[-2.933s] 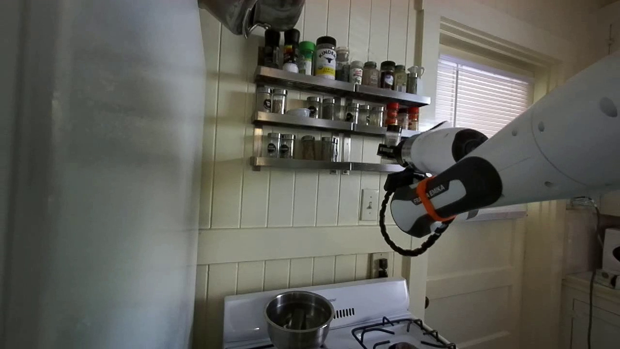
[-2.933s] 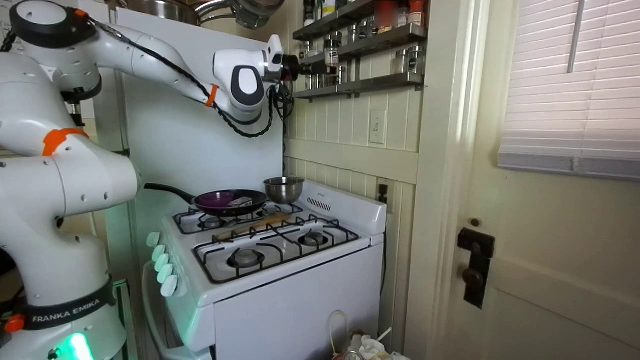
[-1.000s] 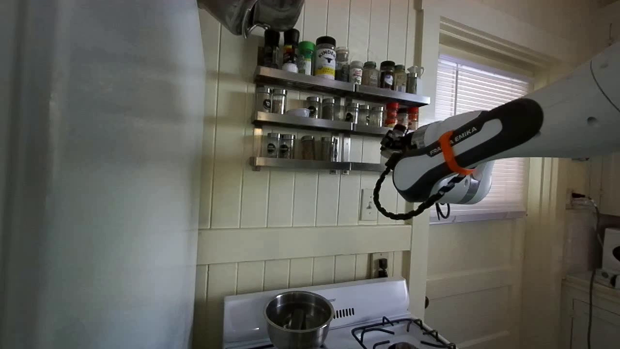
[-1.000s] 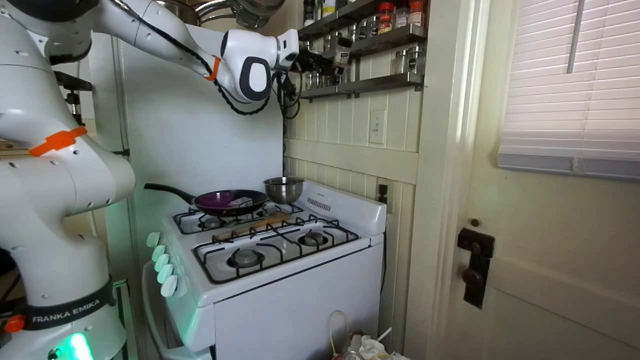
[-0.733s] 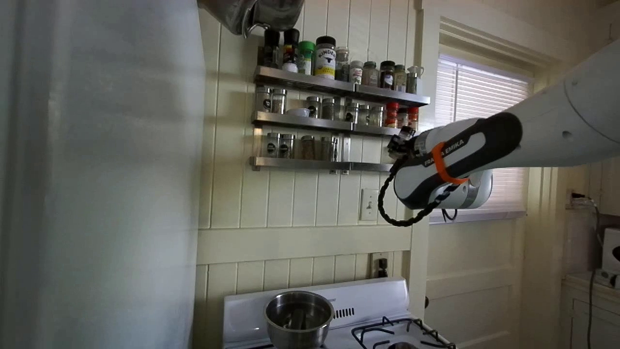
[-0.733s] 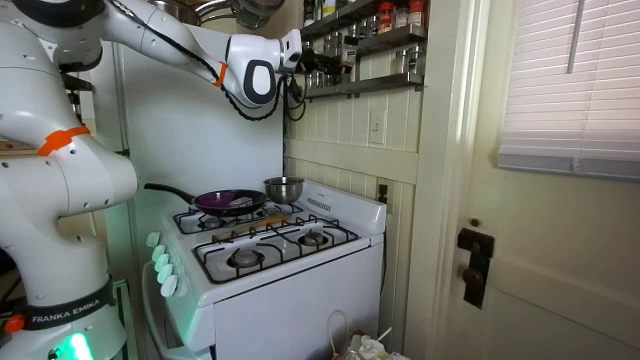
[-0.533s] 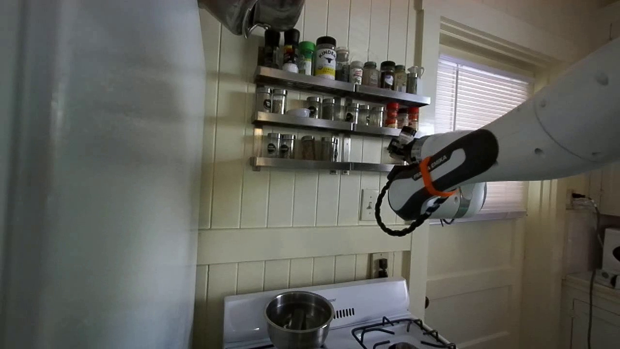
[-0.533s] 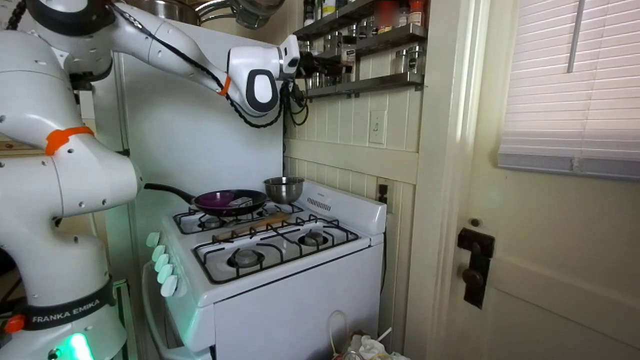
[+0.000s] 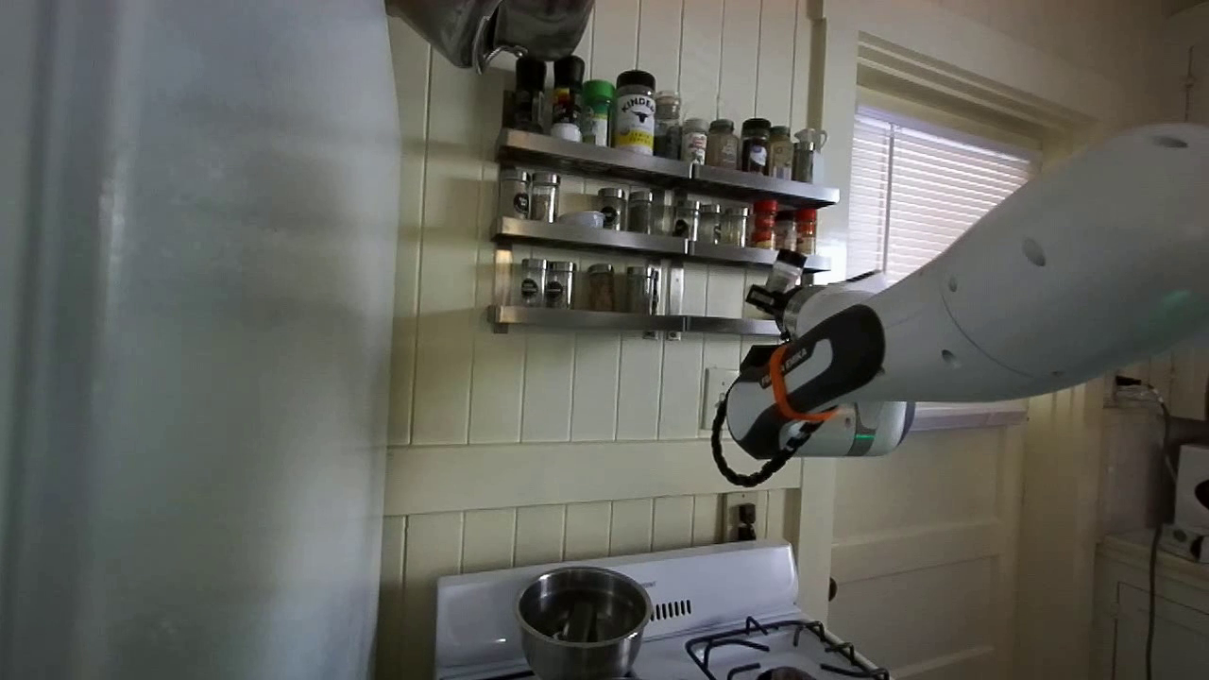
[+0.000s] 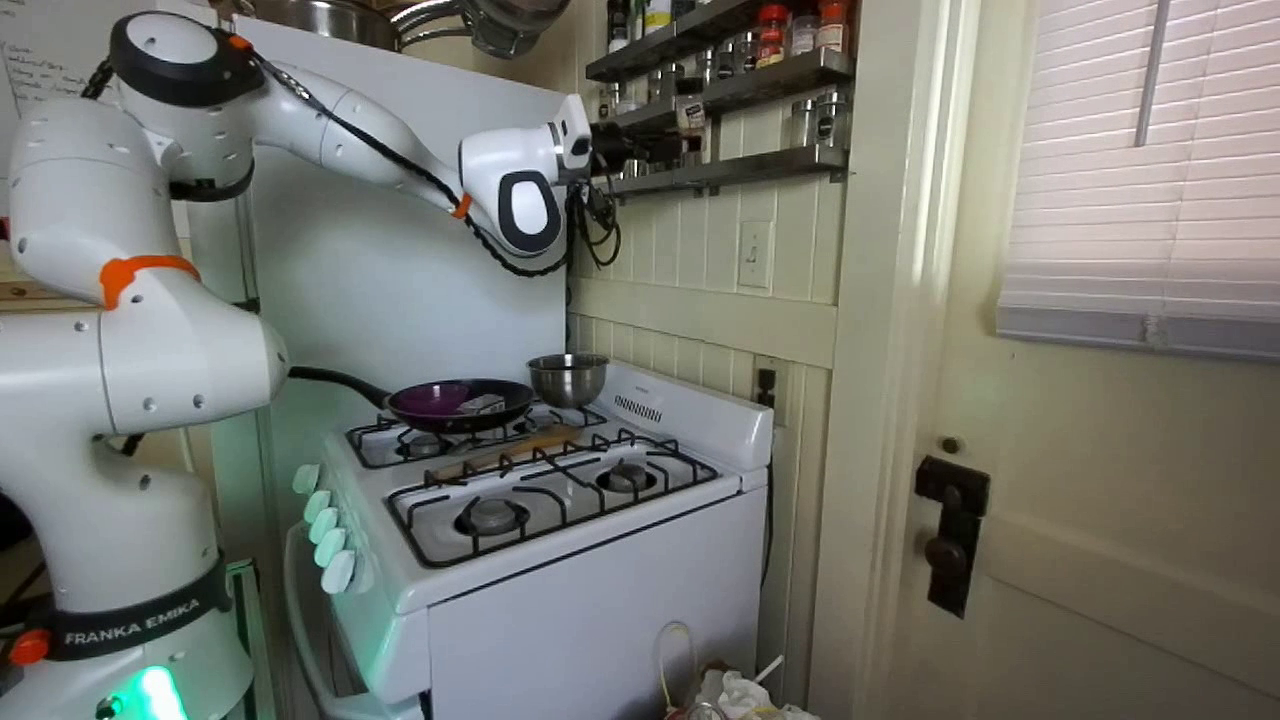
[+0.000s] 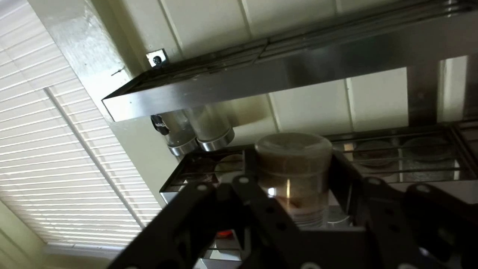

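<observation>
Contact with the metal shelf (image 11: 231, 89) crossing the upper wrist view could knock the clear jar (image 11: 297, 183) askew, should the arm (image 9: 1001, 312) stray too near. The tool (image 11: 294, 158) is clamped around the jar, which tilts above it, right of centre in an exterior view.

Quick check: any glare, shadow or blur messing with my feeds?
Wrist view: the gripper is dark and soft-edged, the jar it grips carries small glints, and the blinds at left are bright. In an exterior view, a soft, blurry pale panel fills the left side; in an exterior view, the stove knobs look tinted green.
</observation>
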Motion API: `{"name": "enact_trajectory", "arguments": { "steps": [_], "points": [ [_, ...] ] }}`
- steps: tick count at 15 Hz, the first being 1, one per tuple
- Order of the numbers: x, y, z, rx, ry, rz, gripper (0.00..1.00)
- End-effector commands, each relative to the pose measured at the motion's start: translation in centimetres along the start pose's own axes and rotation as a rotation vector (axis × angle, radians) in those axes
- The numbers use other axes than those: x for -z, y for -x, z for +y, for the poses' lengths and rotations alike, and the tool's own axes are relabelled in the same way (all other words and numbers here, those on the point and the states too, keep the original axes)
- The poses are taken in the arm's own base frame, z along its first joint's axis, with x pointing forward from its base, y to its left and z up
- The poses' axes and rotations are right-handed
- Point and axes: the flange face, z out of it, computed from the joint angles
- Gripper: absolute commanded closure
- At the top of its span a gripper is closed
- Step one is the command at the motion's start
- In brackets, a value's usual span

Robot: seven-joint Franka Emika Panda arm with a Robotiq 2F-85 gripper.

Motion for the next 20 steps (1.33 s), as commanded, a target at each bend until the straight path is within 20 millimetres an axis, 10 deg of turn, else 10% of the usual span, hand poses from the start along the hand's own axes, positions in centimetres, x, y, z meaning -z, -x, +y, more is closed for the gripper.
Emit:
{"name": "enact_trajectory", "arguments": {
  "steps": [1,10,11,20],
  "points": [
    [0.0,0.0,0.1,0.001,0.000,0.001,0.50],
    [-0.1,-0.1,0.2,0.005,0.002,0.002,0.50],
    [-0.1,-0.1,0.2,0.005,0.002,0.002,0.75],
    [-1.0,0.2,-2.2,0.010,-0.069,0.124,0.75]
  ]
}}
